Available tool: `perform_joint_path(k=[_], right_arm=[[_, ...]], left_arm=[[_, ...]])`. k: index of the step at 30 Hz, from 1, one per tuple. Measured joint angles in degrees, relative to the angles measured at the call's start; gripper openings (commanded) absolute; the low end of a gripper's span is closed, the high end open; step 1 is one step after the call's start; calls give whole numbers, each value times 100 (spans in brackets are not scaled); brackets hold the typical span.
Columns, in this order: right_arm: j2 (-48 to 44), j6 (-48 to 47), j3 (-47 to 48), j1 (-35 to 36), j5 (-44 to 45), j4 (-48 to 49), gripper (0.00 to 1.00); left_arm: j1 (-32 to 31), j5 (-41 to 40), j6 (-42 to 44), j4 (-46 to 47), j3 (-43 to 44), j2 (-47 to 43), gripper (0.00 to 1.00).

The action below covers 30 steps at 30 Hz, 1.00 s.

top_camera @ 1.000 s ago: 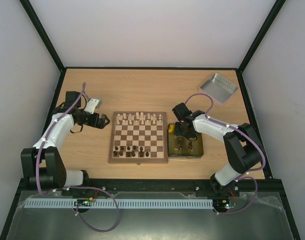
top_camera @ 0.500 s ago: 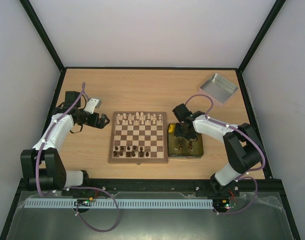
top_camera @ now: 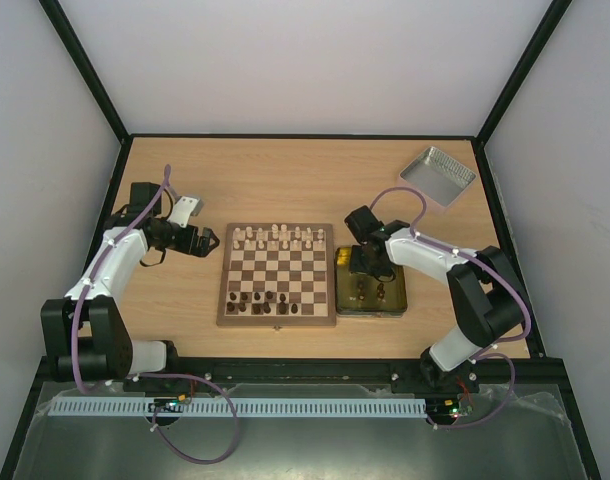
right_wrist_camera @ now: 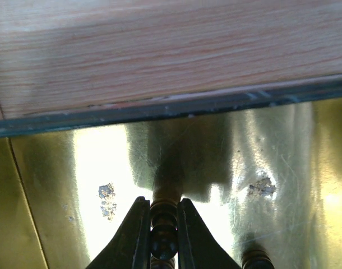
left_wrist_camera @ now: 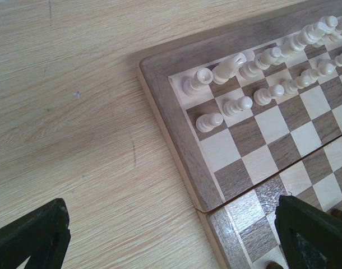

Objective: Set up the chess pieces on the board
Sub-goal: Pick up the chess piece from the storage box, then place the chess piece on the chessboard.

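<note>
From above, the square checkered wooden chessboard [top_camera: 277, 273] sits mid-counter [top_camera: 285, 180], left claw [top_camera: 200, 243] beside it, right claw [top_camera: 363, 268] over a yellow rectangular tin [top_camera: 401, 300]. Left wrist: left claw spread wide near the board's corner. Right wrist: right claw pinching a dark brown turned wooden piece [right_wrist_camera: 163, 238] inside the tin.

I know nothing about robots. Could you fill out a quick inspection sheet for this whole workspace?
Surface: light wooden tabletop.
Job's things: checkered wooden chessboard; cream pieces in its far rows, dark pieces near its front edge.
Clutter: yellow rectangular tin right of the board, holding more dark pieces; silver tray-like lid at far right.
Grippers: left gripper open, empty, left of the board; right gripper shut on a dark brown turned piece in the tin.
Cables: purple cables along both arms.
Surroundings: white walls, black frame.
</note>
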Motion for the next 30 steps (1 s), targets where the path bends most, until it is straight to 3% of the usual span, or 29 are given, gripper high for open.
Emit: perform_joint_path(k=[8, 20, 30], right_arm=[[-125, -2, 361, 164, 273, -348, 8], [-184, 411, 1141, 1460, 334, -691, 8], [140, 767, 1331, 2138, 227, -664, 8]], left_arm=[[0, 2, 2, 0, 0, 0, 99], [0, 2, 2, 0, 0, 0, 99], [0, 4, 2, 0, 0, 0, 99]])
